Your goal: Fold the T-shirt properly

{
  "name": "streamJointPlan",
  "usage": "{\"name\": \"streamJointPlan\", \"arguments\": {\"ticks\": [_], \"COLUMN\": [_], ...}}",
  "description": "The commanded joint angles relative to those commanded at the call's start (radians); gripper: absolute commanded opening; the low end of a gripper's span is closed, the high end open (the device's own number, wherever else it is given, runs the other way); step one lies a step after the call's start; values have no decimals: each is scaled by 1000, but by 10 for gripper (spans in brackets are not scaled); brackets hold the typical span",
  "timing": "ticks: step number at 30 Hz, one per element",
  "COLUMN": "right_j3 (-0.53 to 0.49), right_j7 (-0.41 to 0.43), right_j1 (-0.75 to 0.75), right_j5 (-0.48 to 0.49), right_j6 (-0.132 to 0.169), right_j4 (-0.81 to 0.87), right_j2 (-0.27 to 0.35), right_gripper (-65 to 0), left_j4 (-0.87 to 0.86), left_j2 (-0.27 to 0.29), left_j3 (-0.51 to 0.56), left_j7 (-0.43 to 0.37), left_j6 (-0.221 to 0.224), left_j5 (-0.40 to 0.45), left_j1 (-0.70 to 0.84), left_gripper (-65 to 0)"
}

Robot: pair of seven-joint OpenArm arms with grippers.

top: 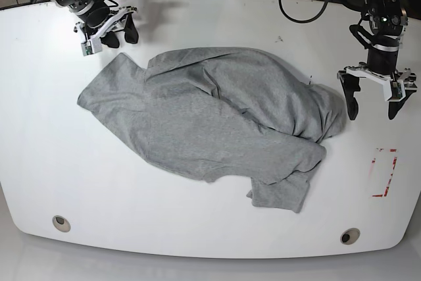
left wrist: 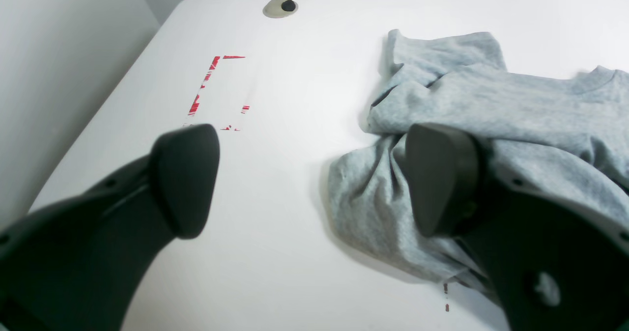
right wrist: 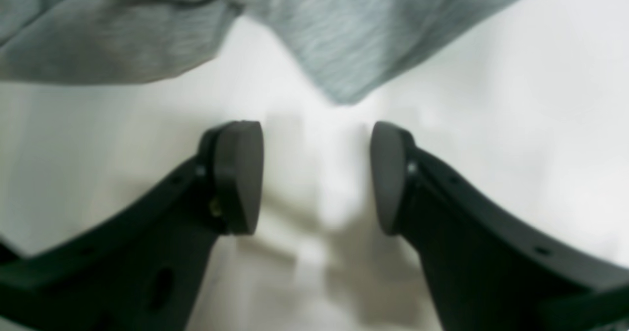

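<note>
White counter [top: 39, 182], rumpled T-shirt [top: 210, 116] mid-surface, both arms poised at opposite ends of it.

T-shirt lies crumpled, long axis running across the base view from upper left toward lower right, one sleeve bunched at the lower right; no lettering showing. Right gripper [top: 113, 29] hangs at the far left corner, fingers [right wrist: 236, 176] spread and holding nothing, a pointed fold of cloth just ahead of the gap in its wrist view. Left gripper [top: 373, 95] sits off the opposite end, fingers [left wrist: 184, 179] wide apart and empty, bunched cloth just beside one of them. Judgement: the right arm is nearer its own end than the left is; both must reach inward to catch an edge and spread the shirt flat.
</note>
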Motion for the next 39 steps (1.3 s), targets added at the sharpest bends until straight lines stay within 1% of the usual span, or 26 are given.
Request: {"name": "streamJointPlan", "arguments": {"ticks": [1,5,9,11,13,17,23,25,29,35,37,39], "right_j3": [-1,-5,-11,-13,-16,-29,-61,-117,-141,-151,-164,-162], "right_j7": [-25,-39,-41,-39,-38,-38,-34,-37,-47,-59,-41,-40], "right_j1": [-3,12,36,51,125,187,283,358,372,356,355,354], "right_j5": [40,46,27,9,-21,-50,-97,-153,-152,-131,-146,-145], "right_j6": [0,0,0,0,0,0,0,0,0,0,0,0], "right_j4": [29,37,34,30,60,55,34,-24,-46,-57,-85,-93], "right_j2": [0,-3,-8,-10,-3,9,38,69,81,78,81,81], "right_gripper": [-407,-435,-436,-425,-410,-366,-274,-190,-204,-291,-351,-369], "left_j4": [2,2,3,3,-1,-2,-4,-2,-3,-1,-1,0], "left_j2": [0,0,-1,-2,-2,-2,-3,0,-1,1,4,5], "left_j3": [0,-2,-3,-3,-1,-2,-4,-4,-3,-1,0,-1], "left_j7": [-1,1,0,1,20,23,28,35,49,59,48,48], "left_j6": [1,1,1,-1,1,1,1,-1,-1,-2,-2,-2], "left_j5": [0,0,-1,-2,1,1,2,4,4,7,5,6], "left_j1": [1,4,9,11,6,4,1,-1,-4,-3,1,2], "left_gripper": [-84,-84,-83,-84,-87,-88,-88,-89,-93,-94,-95,-95]}}
